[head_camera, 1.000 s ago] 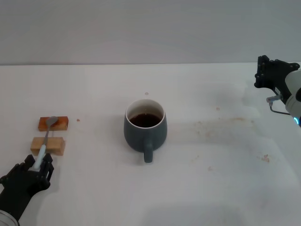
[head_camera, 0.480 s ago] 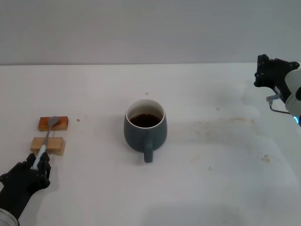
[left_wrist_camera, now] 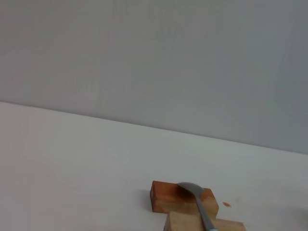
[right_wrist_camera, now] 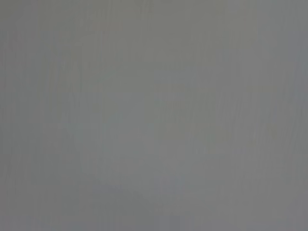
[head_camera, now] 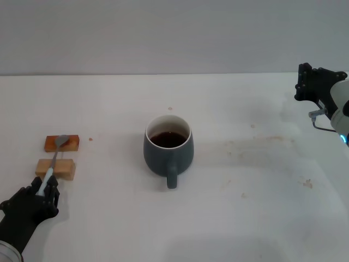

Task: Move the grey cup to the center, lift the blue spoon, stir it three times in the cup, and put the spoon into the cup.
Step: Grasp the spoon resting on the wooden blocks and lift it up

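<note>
Head view: grey cup [head_camera: 168, 147] stands upright in the center [head_camera: 229, 180] of the white table [head_camera: 109, 218]. Dark slate outside, white rim and inside, rounded body, 1 thick handle pointing toward the robot. Dark brown liquid inside, surface below the rim.

Blue spoon [head_camera: 53, 164] lies at the table's left side, well apart from the cup. Slim pale-blue handle, grey metal bowl. The bowl rests on the farther, reddish-brown block [head_camera: 61, 143]; the stem crosses the nearer, lighter wooden block [head_camera: 55, 168]; the handle end reaches down to the left gripper [head_camera: 42, 192].

Left gripper, black, sits low at the near left corner. Its fingers are closed narrow on the end of the spoon handle, the pale tip showing between them.

Left wrist view: spoon bowl [left_wrist_camera: 192, 190] on the reddish block [left_wrist_camera: 166, 195], grey stem running across the lighter block [left_wrist_camera: 185, 224] below it, white table and grey wall behind.

Right gripper [head_camera: 316, 84] is parked raised at the far right edge, well apart from the cup. Cannot tell how its claw stands. Right wrist view shows only flat grey.

Faint brownish stains [head_camera: 262, 143] dot the table right of the cup.
</note>
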Tool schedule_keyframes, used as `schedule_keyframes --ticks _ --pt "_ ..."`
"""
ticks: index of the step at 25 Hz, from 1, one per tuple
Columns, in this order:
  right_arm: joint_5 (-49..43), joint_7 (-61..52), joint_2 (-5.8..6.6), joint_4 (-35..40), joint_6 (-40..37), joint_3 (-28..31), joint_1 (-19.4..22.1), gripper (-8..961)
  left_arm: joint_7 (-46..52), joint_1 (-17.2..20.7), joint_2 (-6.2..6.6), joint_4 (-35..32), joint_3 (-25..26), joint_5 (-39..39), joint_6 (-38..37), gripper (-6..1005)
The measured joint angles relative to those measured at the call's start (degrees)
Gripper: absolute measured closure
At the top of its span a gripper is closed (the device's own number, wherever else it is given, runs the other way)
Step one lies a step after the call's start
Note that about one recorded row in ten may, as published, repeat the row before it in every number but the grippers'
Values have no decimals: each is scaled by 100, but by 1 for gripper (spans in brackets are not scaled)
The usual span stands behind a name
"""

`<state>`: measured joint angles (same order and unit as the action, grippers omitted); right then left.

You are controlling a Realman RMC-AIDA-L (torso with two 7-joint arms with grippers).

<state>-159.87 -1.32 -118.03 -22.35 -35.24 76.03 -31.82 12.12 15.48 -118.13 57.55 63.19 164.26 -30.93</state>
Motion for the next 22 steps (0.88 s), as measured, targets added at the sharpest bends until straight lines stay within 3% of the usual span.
schedule_keyframes --ticks 22 --pt "0 0 -1 -6 0 -3 9 924 0 -17 -18 -87 -10 0 -10 727"
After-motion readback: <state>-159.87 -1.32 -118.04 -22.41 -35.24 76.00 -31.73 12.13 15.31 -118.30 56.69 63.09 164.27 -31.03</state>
